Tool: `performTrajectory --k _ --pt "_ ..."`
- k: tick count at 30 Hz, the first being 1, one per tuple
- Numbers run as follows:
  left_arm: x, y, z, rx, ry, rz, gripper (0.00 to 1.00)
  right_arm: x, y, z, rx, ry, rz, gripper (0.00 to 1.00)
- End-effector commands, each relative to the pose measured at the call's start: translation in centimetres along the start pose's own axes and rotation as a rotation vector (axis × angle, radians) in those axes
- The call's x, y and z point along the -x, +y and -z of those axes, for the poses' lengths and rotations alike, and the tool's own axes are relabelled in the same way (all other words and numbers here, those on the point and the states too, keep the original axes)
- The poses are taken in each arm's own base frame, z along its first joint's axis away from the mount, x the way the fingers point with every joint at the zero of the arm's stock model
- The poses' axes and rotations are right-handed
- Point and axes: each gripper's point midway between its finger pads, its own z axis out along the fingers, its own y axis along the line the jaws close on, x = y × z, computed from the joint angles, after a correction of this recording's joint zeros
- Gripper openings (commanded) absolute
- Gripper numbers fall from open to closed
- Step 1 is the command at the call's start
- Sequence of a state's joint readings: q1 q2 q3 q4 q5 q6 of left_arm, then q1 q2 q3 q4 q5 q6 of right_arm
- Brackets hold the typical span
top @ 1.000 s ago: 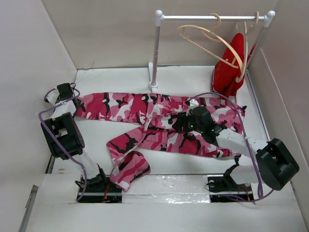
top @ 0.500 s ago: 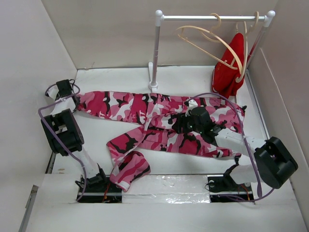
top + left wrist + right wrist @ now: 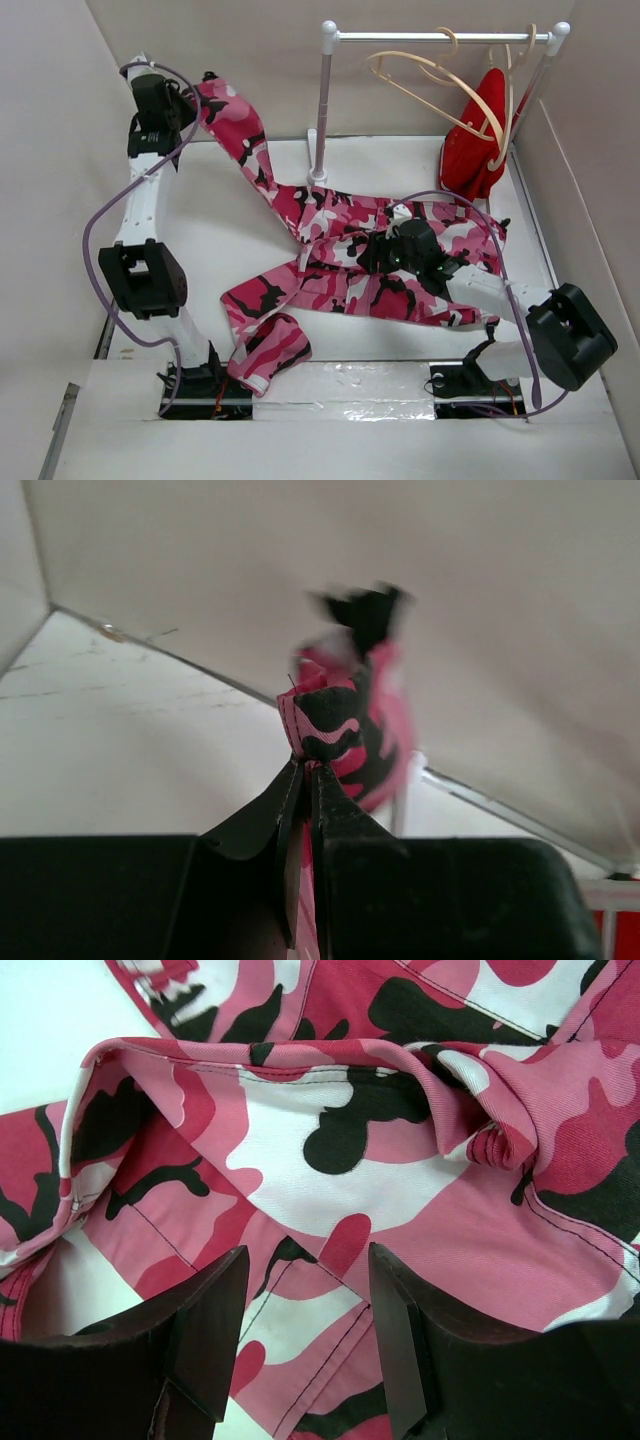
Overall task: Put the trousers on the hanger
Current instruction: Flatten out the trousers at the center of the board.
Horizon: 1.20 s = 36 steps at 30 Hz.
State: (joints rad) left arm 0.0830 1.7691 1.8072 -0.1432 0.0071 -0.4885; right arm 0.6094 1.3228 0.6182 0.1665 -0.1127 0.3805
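The camouflage trousers point(image 3: 335, 215) lie across the table, waist to the right. My left gripper point(image 3: 196, 92) is raised at the back left and shut on one leg's cuff point(image 3: 322, 725), so that leg hangs slanting down to the table. In the left wrist view the left gripper point(image 3: 308, 768) pinches the hem between closed fingers. My right gripper point(image 3: 383, 254) hovers low over the trousers' middle; the right wrist view shows it point(image 3: 305, 1265) open, with flat fabric point(image 3: 330, 1130) between its fingers. The empty pale hanger point(image 3: 425, 88) hangs tilted from the rail.
A white rack has a top rail point(image 3: 400, 37) and a post point(image 3: 322, 110) at the back centre. A second hanger carrying a red garment point(image 3: 478, 150) hangs at the back right. The other trouser leg point(image 3: 268, 350) folds toward the near edge. Walls close in on both sides.
My left gripper closed on the leg's cuff at the table's left and lifted it up and back toward the rear wall. The right arm stayed put.
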Motion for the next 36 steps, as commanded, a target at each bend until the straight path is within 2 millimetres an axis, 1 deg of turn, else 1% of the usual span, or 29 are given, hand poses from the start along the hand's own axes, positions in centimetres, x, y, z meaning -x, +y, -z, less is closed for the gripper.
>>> performTrajectory --k 1,2,3,4,5,6,7,9,10,11,13,14,16,17,18,20,21,23,24,25,26,27,30,31,32,33,34,35,36 --pt "-4.8 7.8 -1.1 0.142 0.117 -0.114 0.0 2.5 1.2 0.3 0.049 -0.077 0.021 0.57" --pt "-5.7 10.4 -1.3 0.218 0.128 -0.118 0.0 2.3 1.2 0.4 0.049 -0.073 0.021 0.57" --pt "-6.1 13.4 -1.2 0.28 0.139 -0.098 0.0 2.4 1.3 0.5 0.054 -0.078 0.022 0.57" --pt "-8.4 16.2 -1.0 0.334 0.19 -0.081 0.0 2.3 1.3 0.6 0.055 -0.076 0.023 0.57" --pt "-9.4 18.0 -0.9 0.365 0.21 -0.067 0.0 2.4 1.3 0.7 0.056 -0.077 0.022 0.57" --pt "-9.5 20.4 -0.5 0.41 0.207 -0.036 0.0 2.5 1.4 0.8 0.059 -0.082 0.023 0.57" --pt "-11.1 22.3 0.1 0.455 0.238 -0.018 0.0 2.5 1.5 0.9 0.061 -0.082 0.024 0.57" --pt "-11.7 24.6 0.9 0.532 0.233 0.01 0.0 2.5 1.5 1.0 0.061 -0.082 0.023 0.57" --pt "-12.4 25.8 1.4 0.568 0.245 0.02 0.0 2.5 1.6 1.0 0.065 -0.083 0.025 0.57" --pt "-12.2 27.0 1.9 0.62 0.231 0.025 0.0 2.5 1.5 1.0 0.063 -0.084 0.025 0.57" --pt "-12.6 28.3 2.8 0.688 0.229 0.049 0.0 2.5 1.6 1.1 0.067 -0.081 0.025 0.57" --pt "-12.3 28.9 3.4 0.737 0.212 0.05 0.0 2.5 1.6 1.1 0.068 -0.08 0.025 0.57" --pt "-12.2 29.5 4.3 0.799 0.191 0.08 0.0 2.5 1.6 1.2 0.066 -0.081 0.025 0.57" --pt "-11.4 29.9 5.0 0.847 0.154 0.085 0.0 2.5 1.6 1.2 0.065 -0.081 0.026 0.57" --pt "-10.9 30.0 5.3 0.849 0.137 0.102 0.0 2.5 1.6 1.2 0.066 -0.083 0.026 0.57" --pt "-9.7 28.9 5.6 0.81 0.101 0.121 0.02 2.6 1.6 1.4 0.066 -0.087 0.027 0.57" --pt "-9.4 28.5 5.8 0.801 0.093 0.131 0.1 2.7 1.6 1.4 0.067 -0.089 0.025 0.57" --pt "-8.3 27.7 6.1 0.783 0.071 0.146 0.33 2.7 1.7 1.4 0.068 -0.088 0.026 0.57" --pt "-8.1 27.5 6.4 0.79 0.06 0.169 0.38 2.7 1.7 1.4 0.069 -0.09 0.026 0.57" --pt "-7.6 27.2 6.7 0.784 0.042 0.173 0.4 2.7 1.7 1.5 0.069 -0.09 0.026 0.57" --pt "-7.2 26.9 7.4 0.776 0.021 0.175 0.46 2.6 1.7 1.5 0.068 -0.088 0.026 0.57" --pt "-6.7 26.9 7.7 0.784 -0.006 0.181 0.46 2.7 1.7 1.6 0.069 -0.093 0.026 0.57" --pt "-6.3 26.7 8.8 0.786 -0.041 0.182 0.47 2.9 1.8 1.8 0.072 -0.097 0.027 0.57" --pt "-6.8 25.5 8.3 0.754 -0.033 0.152 0.47 3.0 1.9 1.8 0.076 -0.098 0.027 0.57" --pt "-7.6 25.1 8.0 0.738 -0.017 0.118 0.47 3.0 2.0 1.8 0.077 -0.098 0.027 0.52" --pt "-7.8 24.1 7.2 0.701 -0.011 0.087 0.48 3.1 2.0 1.9 0.079 -0.1 0.028 0.46" --pt "-8.6 23.6 6.7 0.692 0.018 0.045 0.48 2.9 2.3 1.9 0.086 -0.098 0.032 0.4" --pt "-9.8 22.0 5.0 0.664 0.058 0.003 0.48 3.0 2.4 2.0 0.087 -0.103 0.034 0.15" --pt "-10.8 21.3 4.3 0.655 0.102 -0.032 0.52 3.0 2.4 2.1 0.087 -0.103 0.034 0.05"
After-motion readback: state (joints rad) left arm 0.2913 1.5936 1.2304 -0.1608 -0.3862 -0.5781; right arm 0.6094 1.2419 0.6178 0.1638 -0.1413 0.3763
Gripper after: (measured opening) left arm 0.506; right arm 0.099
